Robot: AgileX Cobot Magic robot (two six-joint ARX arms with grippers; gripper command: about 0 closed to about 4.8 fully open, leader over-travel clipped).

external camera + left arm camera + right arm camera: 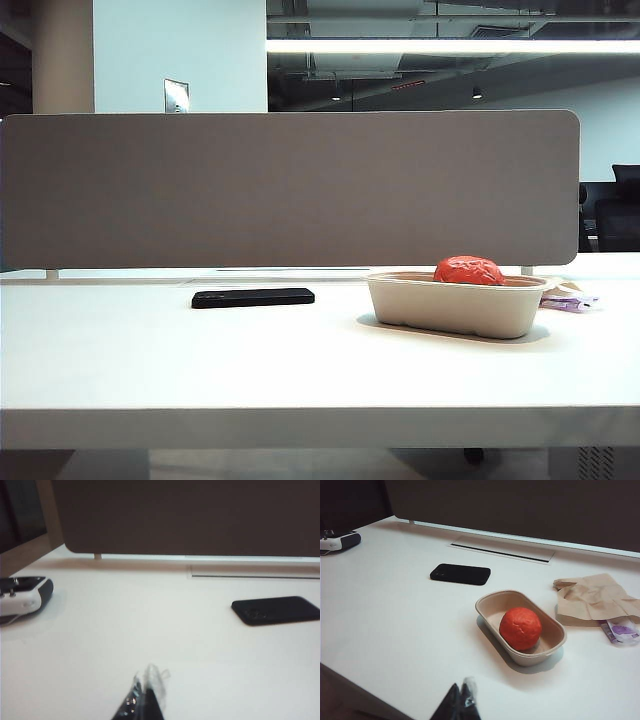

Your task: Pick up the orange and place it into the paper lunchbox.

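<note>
Pressed together, both grippers hold nothing: the left gripper (145, 700) over bare table (150, 360), the right gripper (460, 702) near its front edge. The orange (520, 628) sits inside the paper lunchbox (487, 605); it looks light, crinkly, best pinched across its middle. Nearby: brown paper bag (592, 600), black phone (460, 574); nothing obstructs.
</note>
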